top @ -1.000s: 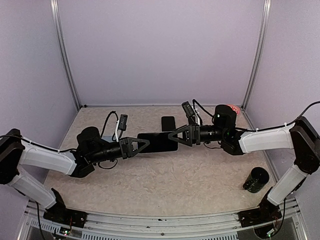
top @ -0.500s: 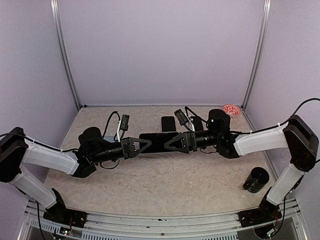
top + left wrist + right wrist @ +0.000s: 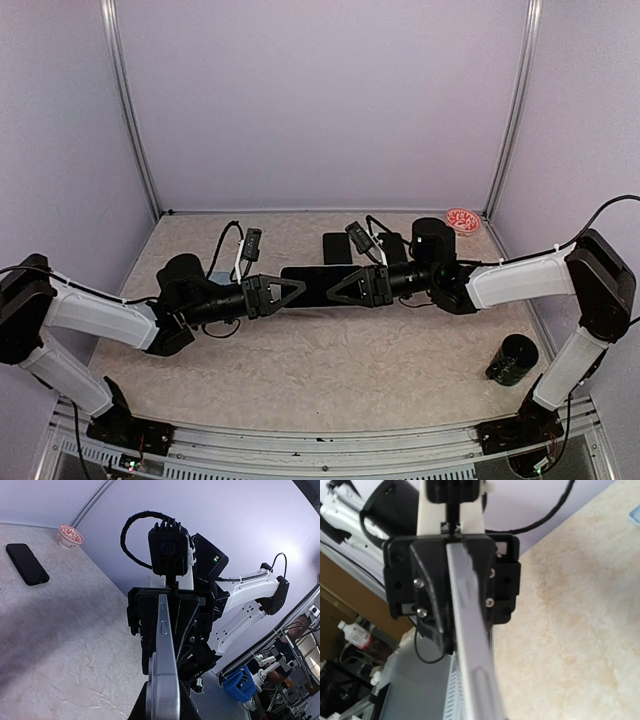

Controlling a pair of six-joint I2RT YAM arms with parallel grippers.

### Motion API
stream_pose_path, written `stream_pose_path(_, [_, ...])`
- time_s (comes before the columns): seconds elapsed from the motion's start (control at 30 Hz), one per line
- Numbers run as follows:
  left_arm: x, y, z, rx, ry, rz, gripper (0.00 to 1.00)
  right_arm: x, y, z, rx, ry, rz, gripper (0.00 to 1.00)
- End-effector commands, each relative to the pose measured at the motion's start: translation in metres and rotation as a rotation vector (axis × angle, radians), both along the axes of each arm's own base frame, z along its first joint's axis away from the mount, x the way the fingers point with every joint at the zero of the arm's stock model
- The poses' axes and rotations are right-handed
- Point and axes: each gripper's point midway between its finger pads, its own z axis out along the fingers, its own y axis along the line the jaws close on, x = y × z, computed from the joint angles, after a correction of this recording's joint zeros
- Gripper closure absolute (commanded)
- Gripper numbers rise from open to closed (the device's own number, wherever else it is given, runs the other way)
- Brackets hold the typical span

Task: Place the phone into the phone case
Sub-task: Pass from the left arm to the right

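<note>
The phone (image 3: 315, 283) is a dark slab held level above the table between both arms. My left gripper (image 3: 292, 290) is shut on its left end. In the left wrist view the phone's grey edge (image 3: 165, 660) runs up from between the fingers of that gripper (image 3: 164, 705). My right gripper (image 3: 340, 287) is closed over the phone's right end, and the same grey edge (image 3: 470, 635) fills the right wrist view. The phone case (image 3: 337, 247) lies flat and black on the table behind the phone; in the left wrist view the case (image 3: 27, 564) sits far left.
A small red-patterned bowl (image 3: 463, 219) stands at the back right corner, and the bowl (image 3: 69, 534) also shows in the left wrist view. A dark cylinder (image 3: 513, 360) stands near the right arm's base. Walls close in the table on three sides.
My right gripper has slid left onto the phone's right end and its jaws have closed from wide open. The left gripper keeps its hold, with the phone staying almost where it was.
</note>
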Motion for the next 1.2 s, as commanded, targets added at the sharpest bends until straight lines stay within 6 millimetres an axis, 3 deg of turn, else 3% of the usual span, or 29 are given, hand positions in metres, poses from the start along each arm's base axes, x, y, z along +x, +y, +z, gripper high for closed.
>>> stream_pose_path(0.0, [0.007, -0.001, 0.019, -0.044, -0.043, 0.027, 1.0, -0.006, 0.004, 0.012, 0.031, -0.042, 0.045, 0.86])
stream_pose_path(0.1, [0.007, 0.0, 0.018, -0.041, -0.041, 0.032, 0.98, -0.006, 0.003, 0.015, 0.034, -0.051, 0.044, 0.95])
stream_pose_path(0.23, [0.008, 0.002, 0.016, -0.03, -0.043, 0.047, 0.84, -0.006, 0.002, 0.017, 0.036, -0.057, 0.043, 1.0])
stream_pose_path(0.4, [0.016, 0.01, 0.01, 0.011, -0.04, 0.107, 0.51, -0.002, -0.002, 0.017, 0.026, -0.057, 0.03, 1.0])
stream_pose_path(0.53, [0.027, 0.028, 0.009, 0.031, -0.031, 0.18, 0.22, 0.004, -0.008, 0.016, 0.002, -0.061, -0.002, 1.0])
stream_pose_path(0.67, [0.046, 0.055, 0.004, 0.068, 0.0, 0.289, 0.04, 0.008, -0.017, 0.014, -0.018, -0.044, -0.027, 1.0])
stream_pose_path(0.83, [0.076, 0.09, -0.013, 0.191, 0.057, 0.462, 0.01, 0.014, -0.026, 0.011, -0.065, -0.019, -0.059, 1.0])
stream_pose_path(1.0, [0.107, 0.125, -0.045, 0.326, 0.16, 0.6, 0.01, 0.034, -0.037, 0.009, -0.143, -0.099, -0.2, 1.0])
stream_pose_path(1.17, [0.131, 0.143, -0.08, 0.495, 0.236, 0.691, 0.01, 0.051, -0.053, 0.006, -0.23, -0.125, -0.323, 1.0])
